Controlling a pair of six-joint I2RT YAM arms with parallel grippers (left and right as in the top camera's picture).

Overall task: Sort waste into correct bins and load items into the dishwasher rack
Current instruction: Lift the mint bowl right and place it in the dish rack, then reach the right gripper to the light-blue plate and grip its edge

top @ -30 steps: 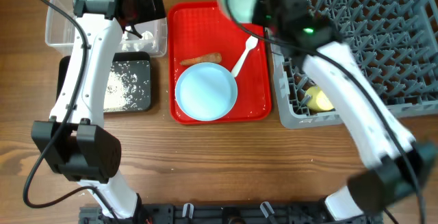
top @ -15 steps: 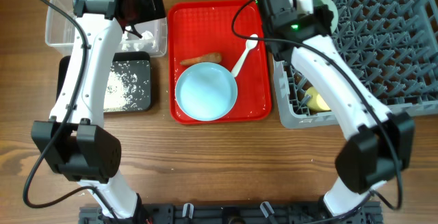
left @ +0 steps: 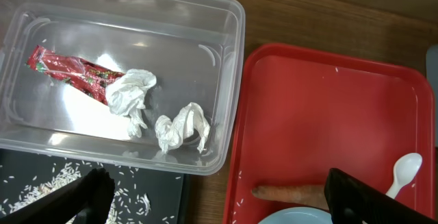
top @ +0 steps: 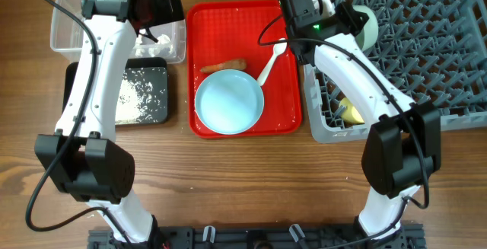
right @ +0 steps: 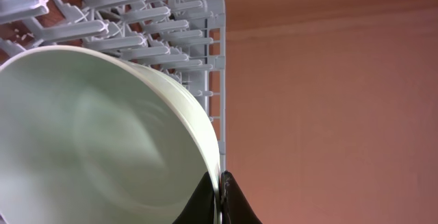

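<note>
Pale green bowl [right: 102, 135] is tilted on edge over the far-left part of the rack [right: 222, 94], with the right gripper [right: 220, 188] pinching its rim. It looks rigid, smooth and fairly light. The glossy wall is probably slippery, so a thin rim pinch may let it swivel, but the rim looks like the only workable hold. Left gripper [left: 219, 191] is spread wide and empty above the tub [left: 233, 80].

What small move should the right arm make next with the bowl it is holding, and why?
Probably lower the bowl gently until it sits between the pegs of the dishwasher rack. The right end effector pinches the bowl's rim. The bowl hangs tilted over the rack near its edge and does not seem seated yet, so opening now might drop it.
</note>
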